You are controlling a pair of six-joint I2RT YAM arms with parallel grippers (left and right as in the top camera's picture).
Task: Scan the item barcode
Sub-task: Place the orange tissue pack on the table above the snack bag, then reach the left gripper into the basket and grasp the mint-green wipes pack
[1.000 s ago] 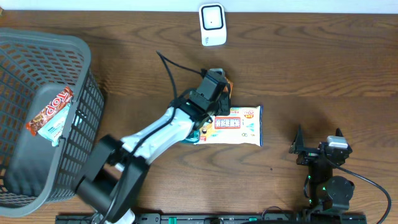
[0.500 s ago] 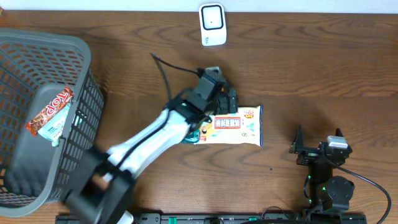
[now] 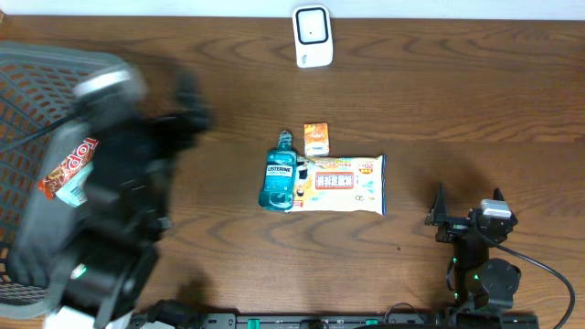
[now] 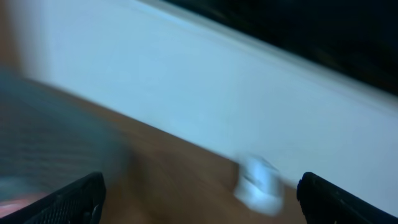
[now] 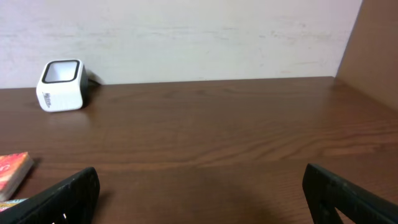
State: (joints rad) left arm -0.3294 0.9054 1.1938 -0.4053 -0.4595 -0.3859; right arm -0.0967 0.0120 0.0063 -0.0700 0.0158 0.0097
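A gray basket (image 3: 37, 55) sits on the left side of the brown wood counter (image 3: 475, 110). A white wall (image 5: 199, 37) is behind the counter.

A bottle (image 3: 278, 176) is laid near the middle of the table (image 3: 457, 110), with a flat packet (image 3: 347, 183) touching it on its right and a small box (image 3: 316, 138) set just behind the two. A scanner (image 3: 312, 37) is placed well behind them, at the table's far edge. A basket (image 3: 23, 110) is stood at the left end with a wrapped snack (image 3: 71, 166) lying in it, and the right arm (image 3: 480, 247) is found at the near right, well apart from everything.
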